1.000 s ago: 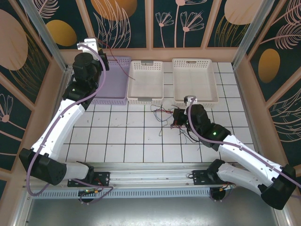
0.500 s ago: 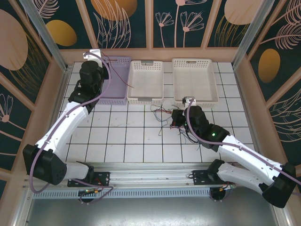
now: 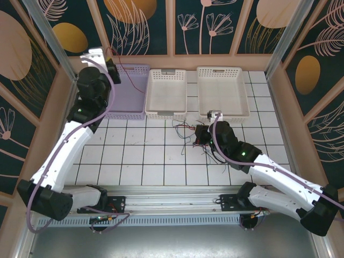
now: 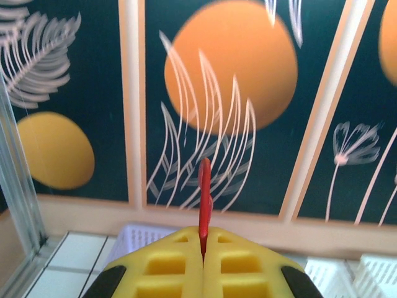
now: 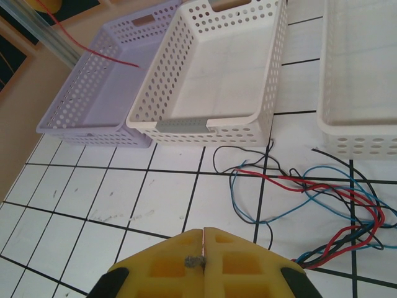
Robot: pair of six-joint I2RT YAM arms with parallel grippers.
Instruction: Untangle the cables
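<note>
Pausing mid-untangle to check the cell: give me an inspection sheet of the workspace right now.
Surface: white tiled table, lightly scuffed.
Job's things: red, blue and black cable tangle on the tiles before the middle white basket and right white basket; one red cable lifted over the lilac basket.
Clutter: nothing seen.
Grippers: left gripper shut on the red cable; right gripper shut, well above the table by the tangle.
Cables: lilac arm cables tidy along both arms.
Surroundings: both white baskets empty; patterned walls.

Lilac basket [image 3: 129,105], middle white basket [image 3: 166,97], right white basket [image 3: 223,91] (all perforated) on tiled table [image 3: 145,156].
</note>
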